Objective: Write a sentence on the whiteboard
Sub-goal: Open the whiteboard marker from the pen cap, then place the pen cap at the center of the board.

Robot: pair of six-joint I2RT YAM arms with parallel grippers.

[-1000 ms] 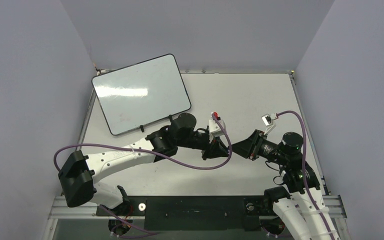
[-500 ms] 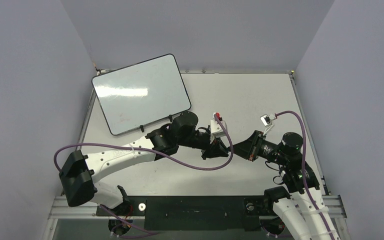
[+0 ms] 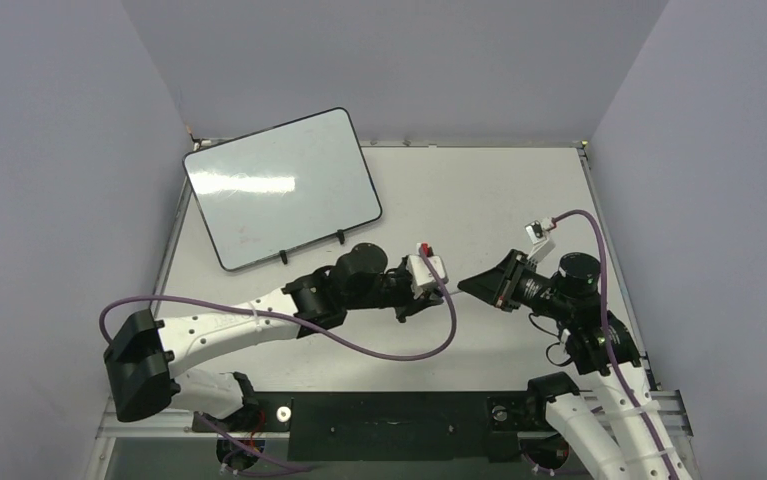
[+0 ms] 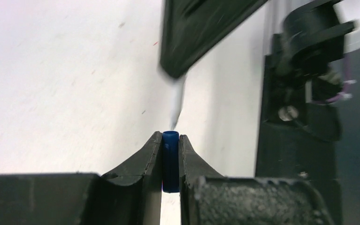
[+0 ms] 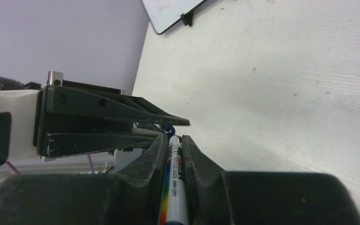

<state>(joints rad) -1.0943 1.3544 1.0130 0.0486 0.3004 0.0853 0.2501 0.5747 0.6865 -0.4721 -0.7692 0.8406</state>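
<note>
The whiteboard point(image 3: 279, 185) at the far left corner of the tabletop point(image 3: 479, 190) was blank. The left gripper point(image 4: 170, 138) pinched the blue cap point(image 4: 170, 164); the right gripper point(image 5: 173, 138) clenched the marker point(image 5: 172, 192).

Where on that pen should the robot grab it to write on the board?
On the round barrel of the pen, squeezed from its two sides, as the right fingers do now. The barrel is slim and straight, so flat fingers clamp it squarely, and the writing end pokes out in front, free for the whiteboard. The left fingers pinch the blue cap likewise.
</note>
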